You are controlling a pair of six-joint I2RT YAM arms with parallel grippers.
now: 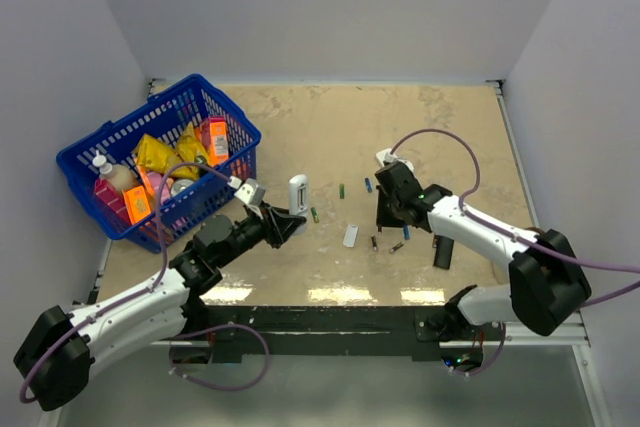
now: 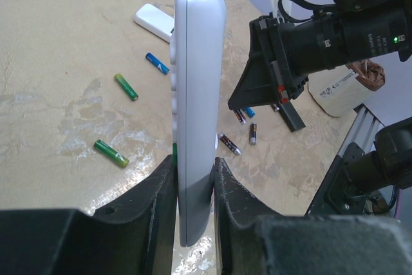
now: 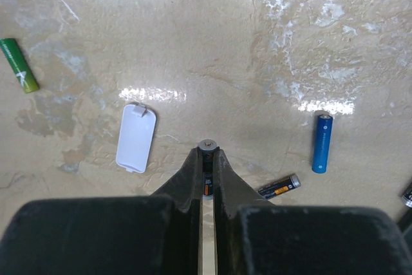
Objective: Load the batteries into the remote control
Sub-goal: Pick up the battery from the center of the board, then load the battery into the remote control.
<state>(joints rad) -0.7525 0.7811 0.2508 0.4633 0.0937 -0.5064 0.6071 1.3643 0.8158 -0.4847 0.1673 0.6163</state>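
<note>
My left gripper (image 2: 194,175) is shut on the near end of the remote control (image 2: 196,82), a slim white bar held on its edge well above the table, reaching away from the fingers. From above, the remote control (image 1: 298,192) sticks out past the left gripper (image 1: 287,219). My right gripper (image 3: 206,154) is shut on a dark battery (image 3: 206,147), whose silvery end pokes past the fingertips, low over the table. The right gripper (image 1: 386,215) hangs right of centre. Loose batteries lie around: blue (image 3: 322,143), dark (image 3: 279,187), green (image 3: 18,64), green (image 2: 111,152).
A small white battery cover (image 3: 136,136) lies flat left of the right gripper. A blue basket (image 1: 100,147) full of packets stands at the back left. A black remote (image 1: 443,250) lies under the right arm. More batteries (image 1: 342,190) are scattered mid-table.
</note>
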